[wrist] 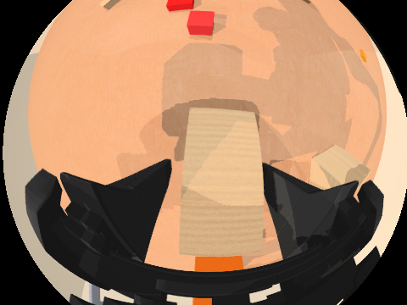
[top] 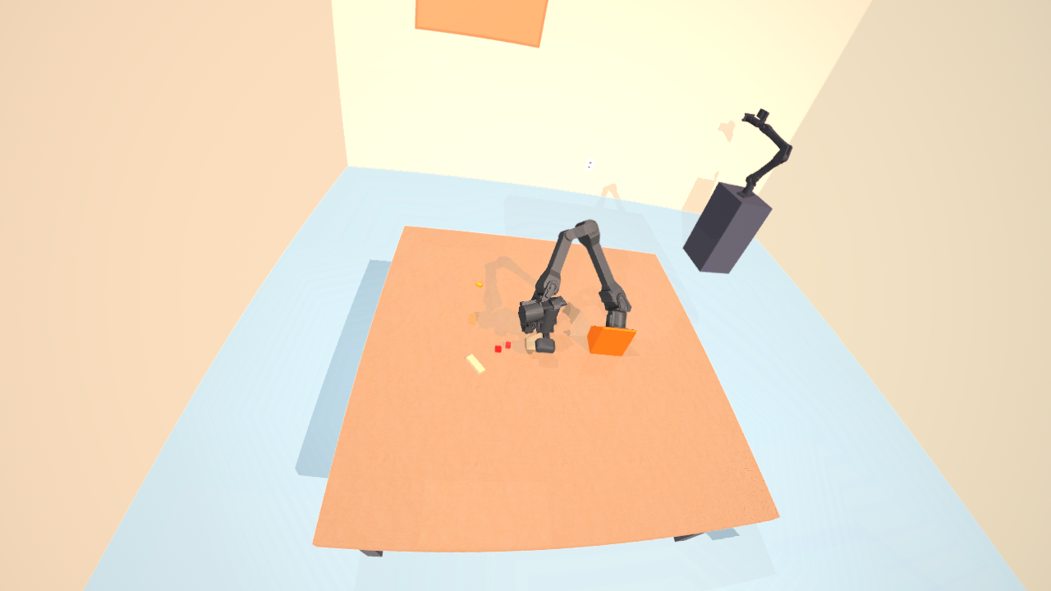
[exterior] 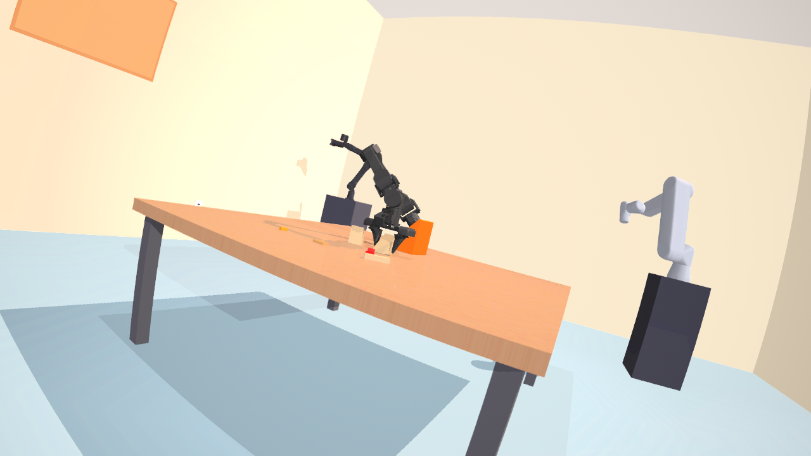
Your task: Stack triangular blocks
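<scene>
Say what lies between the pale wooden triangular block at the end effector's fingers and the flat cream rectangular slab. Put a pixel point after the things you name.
Two small red blocks [top: 497, 349] [exterior: 370, 250] [wrist: 201, 23] lie between the triangular block [top: 530, 343] [exterior: 385, 244] [wrist: 222, 169] and the slab [top: 475, 364] [exterior: 377, 258] [wrist: 111, 3]; the top view shows this.

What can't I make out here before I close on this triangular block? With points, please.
- Top: most of the near triangular block [top: 530, 344] [exterior: 384, 242] [wrist: 222, 169], hidden by the gripper [top: 541, 342] [exterior: 385, 248] [wrist: 216, 166].
- Top: the other triangular block [exterior: 356, 235] [wrist: 339, 163], hidden by the arm.
- Wrist: the pale slat's [top: 475, 364] [exterior: 377, 258] [wrist: 111, 3] far part, cut off by the top edge.
</scene>
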`<state>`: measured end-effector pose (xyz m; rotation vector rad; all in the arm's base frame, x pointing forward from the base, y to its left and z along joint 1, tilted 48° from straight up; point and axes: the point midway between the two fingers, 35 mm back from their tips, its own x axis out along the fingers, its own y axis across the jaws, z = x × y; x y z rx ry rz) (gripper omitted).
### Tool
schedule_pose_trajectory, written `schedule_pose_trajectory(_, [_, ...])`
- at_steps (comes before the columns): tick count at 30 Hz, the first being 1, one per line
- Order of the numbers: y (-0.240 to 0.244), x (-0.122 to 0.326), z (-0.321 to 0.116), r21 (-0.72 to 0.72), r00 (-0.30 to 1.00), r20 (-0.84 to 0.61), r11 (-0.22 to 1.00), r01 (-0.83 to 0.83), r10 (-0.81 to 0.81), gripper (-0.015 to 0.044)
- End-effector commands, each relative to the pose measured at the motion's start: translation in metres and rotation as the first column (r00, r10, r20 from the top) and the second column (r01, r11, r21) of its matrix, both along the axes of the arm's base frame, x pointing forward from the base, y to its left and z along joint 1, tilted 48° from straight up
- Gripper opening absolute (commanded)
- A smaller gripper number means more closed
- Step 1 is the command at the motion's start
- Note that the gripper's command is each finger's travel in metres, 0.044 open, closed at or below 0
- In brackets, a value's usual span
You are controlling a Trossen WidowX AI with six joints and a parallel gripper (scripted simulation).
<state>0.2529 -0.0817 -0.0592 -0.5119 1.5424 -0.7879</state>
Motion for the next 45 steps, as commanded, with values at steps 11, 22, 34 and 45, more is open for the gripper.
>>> schedule_pose_trajectory(11, [-0.001, -0.001, 0.0, -0.003, 1.0, -0.006, 1.0, -0.003, 0.003, 0.017])
schedule_pose_trajectory(22, [0.019, 0.003, 0.018, -0.001, 1.0, -0.002, 1.0, -0.001, 0.001, 0.0])
schedule_pose_trajectory(34, [0.021, 0.004, 0.019, 0.009, 0.997, -0.052, 0.998, -0.055, 0.055, 0.0])
schedule_pose_trajectory(45, [0.021, 0.004, 0.018, 0.065, 0.95, -0.22, 0.975, -0.212, 0.222, 0.0])
